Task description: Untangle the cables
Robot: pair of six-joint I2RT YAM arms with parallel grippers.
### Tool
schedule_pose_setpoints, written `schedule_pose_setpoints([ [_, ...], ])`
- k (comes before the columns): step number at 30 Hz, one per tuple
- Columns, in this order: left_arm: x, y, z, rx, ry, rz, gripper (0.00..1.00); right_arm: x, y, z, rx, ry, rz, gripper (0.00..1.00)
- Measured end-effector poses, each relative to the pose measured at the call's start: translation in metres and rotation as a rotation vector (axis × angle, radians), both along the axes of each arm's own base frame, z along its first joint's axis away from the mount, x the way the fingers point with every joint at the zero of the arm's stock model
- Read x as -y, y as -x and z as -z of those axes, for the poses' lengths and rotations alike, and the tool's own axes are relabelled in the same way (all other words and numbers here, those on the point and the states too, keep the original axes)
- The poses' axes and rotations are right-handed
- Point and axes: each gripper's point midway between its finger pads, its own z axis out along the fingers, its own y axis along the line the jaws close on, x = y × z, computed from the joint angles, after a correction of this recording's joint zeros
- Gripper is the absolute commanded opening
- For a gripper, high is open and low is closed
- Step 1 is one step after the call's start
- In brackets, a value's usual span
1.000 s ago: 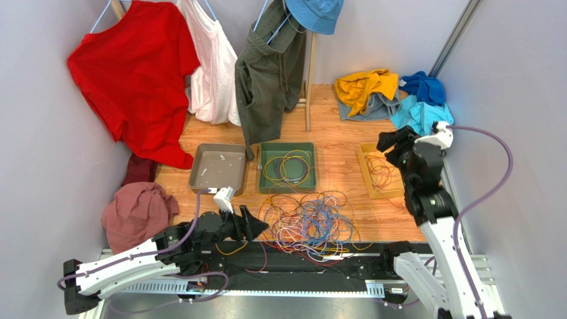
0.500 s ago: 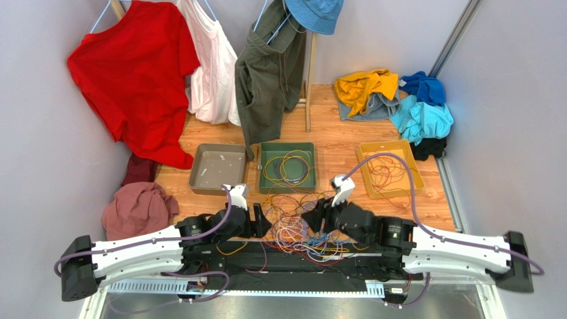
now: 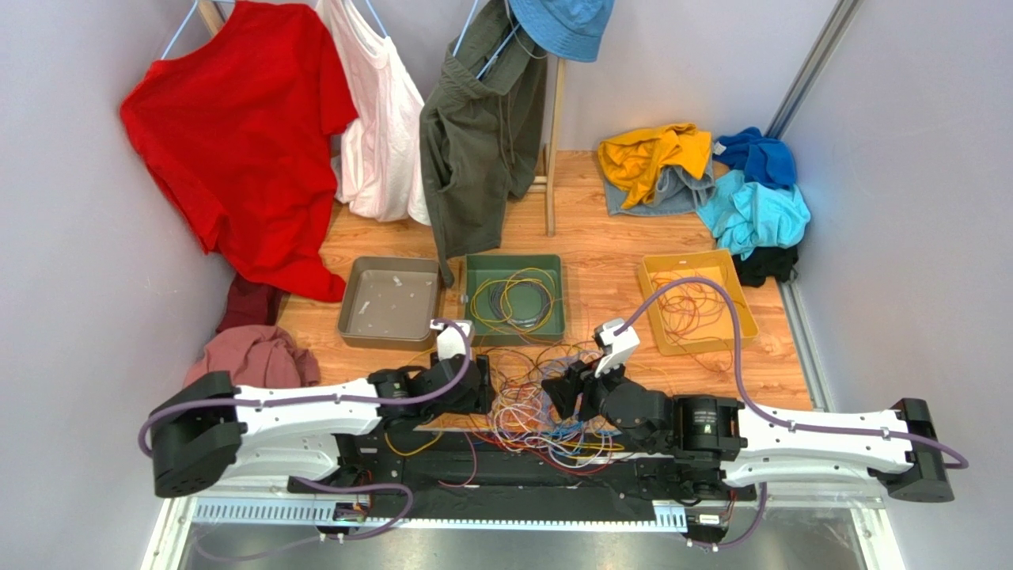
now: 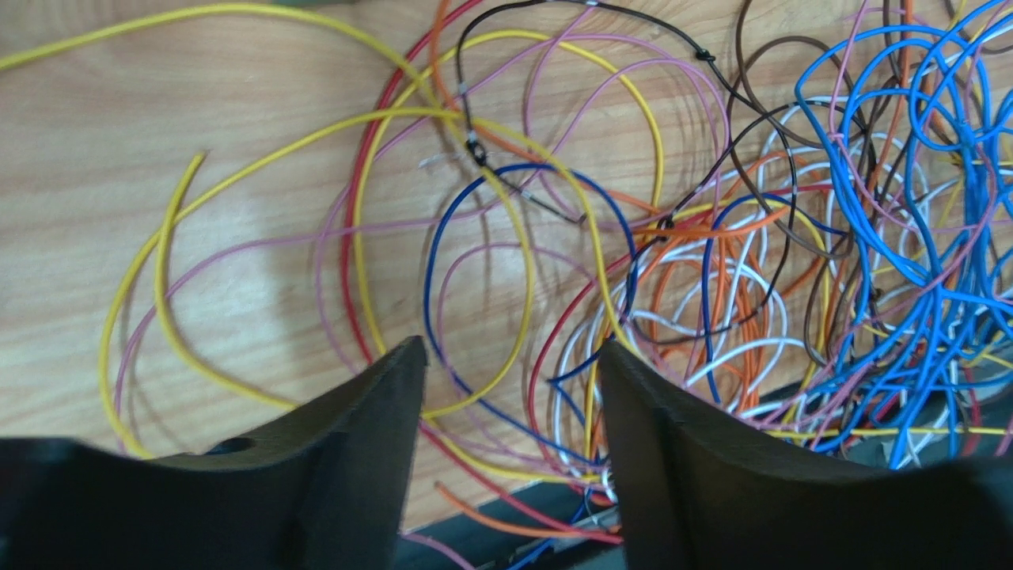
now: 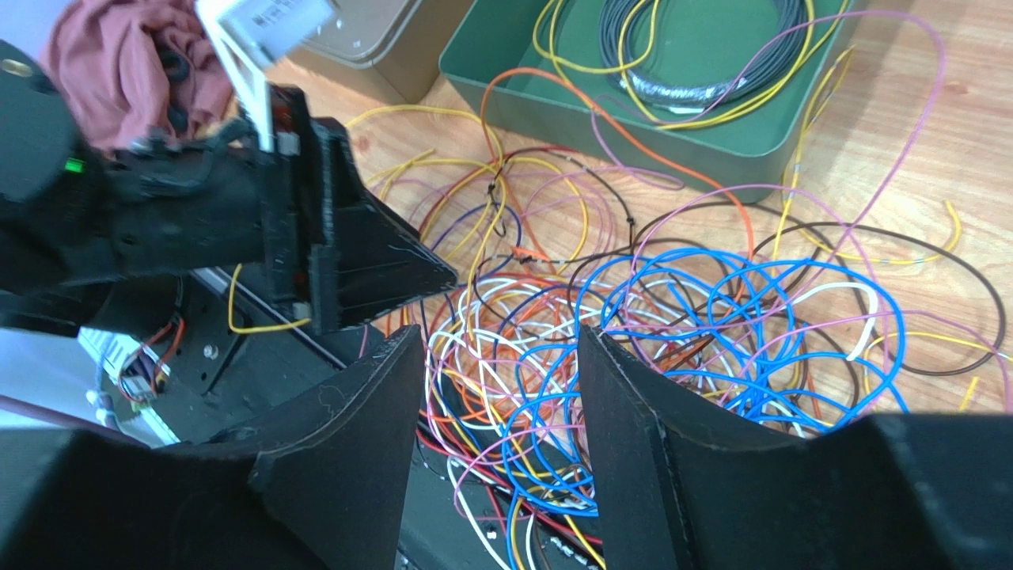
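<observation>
Status: both arms are now lying low and converging on the multicolour tangle of thin cables (image 3: pixel 538 418) (yellow, orange, blue, pink, red, white strands). It's sitting on the wood-grain tabletop (image 3: pixel 595 238) at 6 o'clock of the green rectangular tray (image 3: pixel 514 260), w/ its near edge spilling onto the black base strip (image 3: pixel 499 481).

Change vs 1 s back: right arm was standing tall over the yellow rectangular tray (image 3: pixel 696 257), at 2 o'clock of the pile. It's now swung down and reaching in from 3 o'clock. Left arm is pushing further in from 9 o'clock.

The left black two-finger gripper (image 4: pixel 509 356) is sitting w/ jaws apart, nothing pinched. Wrist cam is showing dark-blue and yellow loops lying on the wood beyond the fingertips, not gripped. The right black two-finger gripper (image 5: pixel 499 339) is also parted, hovering over white/blue loops, holding nothing afaict. The two are working close together, not touching.

Meaning, imo: next pick is starting, two-handed. Green tray is holding coiled yellow/black cables, yellow tray is holding thin orange/red ones, but the bulk is still lying knotted, so task is far from done. Risk: blue strands are looping heavily through each other on the 3 o'clock side, so pulling one is prob dragging the whole clump.
</observation>
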Motion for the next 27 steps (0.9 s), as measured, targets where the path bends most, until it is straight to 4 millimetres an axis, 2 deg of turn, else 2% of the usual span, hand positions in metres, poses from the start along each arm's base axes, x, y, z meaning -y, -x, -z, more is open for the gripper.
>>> schedule_pose_setpoints([
  [2, 0.005, -0.004, 0.003, -0.006, -0.014, 0.002, 0.41, 0.003, -0.001, -0.003, 0.006, -0.015, 0.009, 0.54],
  [3, 0.009, -0.006, 0.005, -0.009, -0.021, 0.004, 0.32, 0.006, -0.001, -0.003, 0.007, -0.02, 0.013, 0.54],
  [5, 0.014, -0.009, 0.005, -0.013, -0.022, 0.002, 0.22, 0.01, -0.002, -0.003, 0.01, -0.025, 0.023, 0.54],
  [8, 0.017, -0.011, 0.005, -0.016, -0.023, 0.001, 0.01, 0.014, -0.003, -0.003, 0.013, -0.032, 0.034, 0.53],
  [12, 0.012, -0.009, 0.0, -0.015, -0.023, -0.006, 0.0, 0.018, -0.005, -0.004, 0.018, -0.037, 0.046, 0.52],
  [15, 0.002, -0.008, -0.026, 0.017, 0.021, -0.016, 0.0, 0.019, -0.005, -0.005, 0.021, -0.04, 0.051, 0.52],
  [17, -0.007, -0.007, -0.051, 0.058, 0.073, -0.026, 0.0, 0.019, -0.005, -0.005, 0.021, -0.039, 0.05, 0.52],
  [20, -0.022, -0.007, -0.114, 0.161, 0.212, -0.042, 0.0, 0.019, -0.005, -0.005, 0.024, -0.038, 0.048, 0.52],
  [22, -0.034, -0.006, -0.163, 0.244, 0.319, -0.047, 0.0, 0.018, -0.005, -0.006, 0.027, -0.035, 0.044, 0.52],
  [25, -0.06, 0.0, -0.257, 0.393, 0.486, -0.045, 0.0, 0.015, -0.004, -0.006, 0.033, -0.035, 0.032, 0.52],
  [26, -0.067, 0.002, -0.283, 0.429, 0.513, -0.041, 0.0, 0.013, -0.004, -0.007, 0.034, -0.035, 0.024, 0.52],
  [27, -0.072, 0.003, -0.3, 0.452, 0.521, -0.038, 0.0, 0.012, -0.003, -0.007, 0.034, -0.034, 0.019, 0.52],
])
